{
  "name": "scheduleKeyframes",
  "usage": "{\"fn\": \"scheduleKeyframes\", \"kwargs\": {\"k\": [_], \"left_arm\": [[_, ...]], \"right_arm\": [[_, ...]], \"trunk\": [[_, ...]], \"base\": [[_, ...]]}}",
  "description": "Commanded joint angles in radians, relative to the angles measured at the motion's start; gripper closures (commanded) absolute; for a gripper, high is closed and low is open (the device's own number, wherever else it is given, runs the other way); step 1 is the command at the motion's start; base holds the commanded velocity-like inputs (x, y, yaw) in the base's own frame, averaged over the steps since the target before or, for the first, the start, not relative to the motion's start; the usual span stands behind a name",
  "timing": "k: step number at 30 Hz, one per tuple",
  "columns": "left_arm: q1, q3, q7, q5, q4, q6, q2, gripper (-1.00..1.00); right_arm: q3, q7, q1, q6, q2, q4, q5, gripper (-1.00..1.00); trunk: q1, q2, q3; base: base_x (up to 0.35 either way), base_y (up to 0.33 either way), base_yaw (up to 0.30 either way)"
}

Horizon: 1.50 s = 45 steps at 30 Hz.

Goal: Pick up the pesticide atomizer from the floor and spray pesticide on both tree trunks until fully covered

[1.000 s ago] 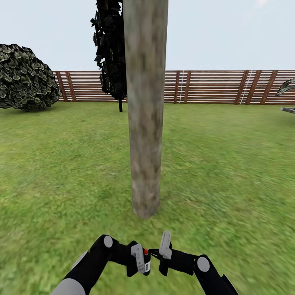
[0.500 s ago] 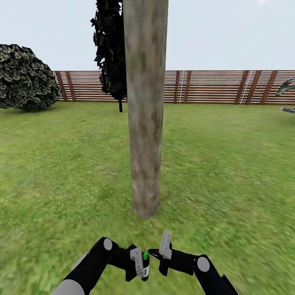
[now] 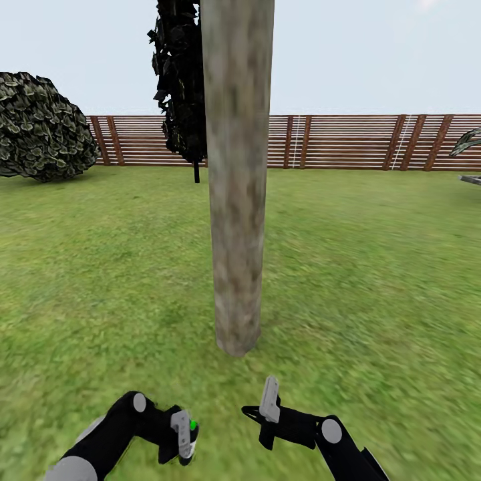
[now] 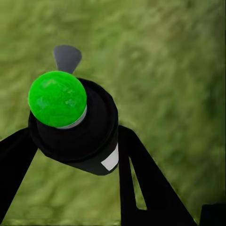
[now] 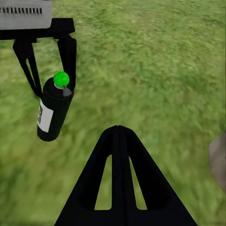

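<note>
Before thick mottled grey-beige tree trunk (image 3: 236, 187): left gripper (image 3: 182, 437) grasping black green-capped atomizer (image 5: 52, 109); right gripper (image 3: 257, 414) fingers pressed together, empty.

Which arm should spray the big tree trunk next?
Left, probably. The left gripper is shut on the pesticide atomizer, its green top up, near the tree trunk. The right gripper has its jaws closed on nothing.

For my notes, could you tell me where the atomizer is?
The atomizer is low left in the head view, held in the left pincer above the lawn, short of the tree trunk.
</note>
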State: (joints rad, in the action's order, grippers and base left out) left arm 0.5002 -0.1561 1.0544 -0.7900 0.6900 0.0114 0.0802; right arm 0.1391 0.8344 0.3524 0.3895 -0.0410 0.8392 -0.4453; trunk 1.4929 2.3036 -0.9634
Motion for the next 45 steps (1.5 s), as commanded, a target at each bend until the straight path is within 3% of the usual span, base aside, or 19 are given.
{"fn": "scheduleKeyframes", "kwargs": {"k": [1, 2, 7, 8, 11, 14, 17, 20, 21, 24, 26, 27, 30, 31, 33, 37, 39, 42, 45], "left_arm": [[0.0, -0.002, 0.001, -0.001, 0.002, 0.001, 0.015, 1.0], [-0.001, -0.002, -0.002, -0.001, 0.005, 0.002, 0.056, 1.0], [-0.008, -0.004, -0.003, -0.014, 0.01, 0.002, 0.142, 1.0], [-0.009, -0.001, -0.004, -0.037, 0.01, 0.001, 0.155, 1.0], [-0.008, 0.003, -0.029, -0.061, 0.009, -0.004, 0.162, 1.0], [-0.008, 0.024, -0.111, -0.061, 0.003, -0.007, 0.163, 1.0], [-0.01, 0.105, -0.23, -0.053, -0.006, -0.007, 0.156, 1.0], [-0.011, 0.22, -0.309, -0.018, -0.08, -0.001, 0.126, 1.0], [-0.011, 0.232, -0.315, -0.009, -0.087, -0.001, 0.122, 1.0], [-0.011, 0.306, -0.368, 0.087, -0.11, 0.001, 0.1, 1.0], [-0.011, 0.336, -0.419, 0.179, -0.115, -0.001, 0.094, 1.0], [-0.011, 0.346, -0.477, 0.256, -0.127, -0.004, 0.092, 1.0], [-0.011, 0.351, -0.565, 0.354, -0.158, -0.005, 0.087, 1.0], [-0.011, 0.352, -0.605, 0.408, -0.182, -0.004, 0.071, 1.0], [-0.012, 0.348, -0.661, 0.461, -0.219, 0.003, 0.024, 1.0], [-0.013, 0.348, -0.72, 0.484, -0.235, 0.021, -0.004, 1.0], [-0.014, 0.349, -0.727, 0.492, -0.237, 0.073, -0.007, 1.0], [-0.032, 0.35, -0.731, 0.541, -0.25, 0.171, -0.01, 1.0], [-0.052, 0.35, -0.731, 0.559, -0.27, 0.198, -0.011, 1.0]], "right_arm": [[-0.002, 0.0, 0.0, 0.005, 0.0, 0.001, -0.008, 1.0], [-0.002, 0.0, 0.0, 0.005, 0.001, -0.001, -0.009, 1.0], [-0.005, 0.001, 0.0, 0.005, 0.002, -0.002, -0.01, 1.0], [-0.006, 0.0, 0.0, 0.005, 0.004, -0.002, -0.01, -1.0], [-0.011, -0.002, 0.0, 0.005, 0.009, -0.002, -0.01, -1.0], [-0.018, -0.006, 0.0, 0.005, 0.016, -0.013, -0.01, -1.0], [-0.064, -0.015, 0.0, 0.007, 0.04, -0.068, -0.01, -1.0], [-0.184, -0.118, -0.001, 0.009, 0.069, -0.12, -0.011, -1.0], [-0.2, -0.134, -0.001, 0.009, 0.071, -0.126, -0.011, -1.0], [-0.297, -0.244, -0.002, 0.01, 0.079, -0.199, -0.01, -1.0], [-0.358, -0.342, -0.003, 0.01, 0.08, -0.27, -0.009, -1.0], [-0.398, -0.452, -0.003, 0.011, 0.081, -0.32, -0.009, -1.0], [-0.44, -0.613, -0.004, 0.013, 0.08, -0.38, -0.007, -1.0], [-0.459, -0.708, -0.004, 0.019, 0.079, -0.409, -0.006, -1.0], [-0.476, -0.862, -0.006, 0.064, 0.08, -0.455, -0.006, -1.0], [-0.482, -0.926, -0.01, 0.176, 0.092, -0.505, -0.008, -1.0], [-0.482, -0.929, -0.015, 0.196, 0.1, -0.527, -0.008, -1.0], [-0.481, -0.931, -0.018, 0.208, 0.104, -0.557, -0.007, -1.0], [-0.481, -0.931, -0.018, 0.209, 0.101, -0.562, -0.007, -1.0]], "trunk": [[0.0, 0.0, -0.001], [0.0, 0.0, -0.001], [0.0, 0.0, -0.001], [0.0, 0.0, -0.001], [0.0, 0.0, -0.001], [0.0, 0.0, -0.001], [0.0, 0.0, -0.001], [0.0, 0.0, -0.001], [0.0, 0.0, -0.001], [0.0, 0.0, -0.001], [0.0, 0.0, -0.001], [0.0, 0.0, -0.001], [0.0, 0.0, -0.001], [0.0, 0.0, -0.001], [0.0, 0.0, -0.001], [0.0, 0.0, -0.001], [0.0, 0.0, -0.001], [0.0, 0.0, -0.001], [0.0, 0.0, -0.001]], "base": [[0.0, 0.0, 0.0], [0.0, 0.0, 0.0], [0.0, 0.0, 0.0], [0.0, 0.0, 0.0], [0.0, 0.0, 0.0], [0.0, 0.0, 0.0], [0.0, 0.0, 0.0], [0.0, 0.0, 0.0], [0.0, 0.0, 0.0], [0.0, 0.0, 0.0], [0.0, 0.0, 0.0], [0.0, 0.0, 0.0], [0.0, 0.0, 0.0], [0.0, 0.0, 0.0], [0.0, 0.0, 0.0], [0.0, 0.0, 0.0], [0.0, 0.0, 0.0], [0.0, 0.0, 0.0], [0.0, 0.0, 0.0]]}}
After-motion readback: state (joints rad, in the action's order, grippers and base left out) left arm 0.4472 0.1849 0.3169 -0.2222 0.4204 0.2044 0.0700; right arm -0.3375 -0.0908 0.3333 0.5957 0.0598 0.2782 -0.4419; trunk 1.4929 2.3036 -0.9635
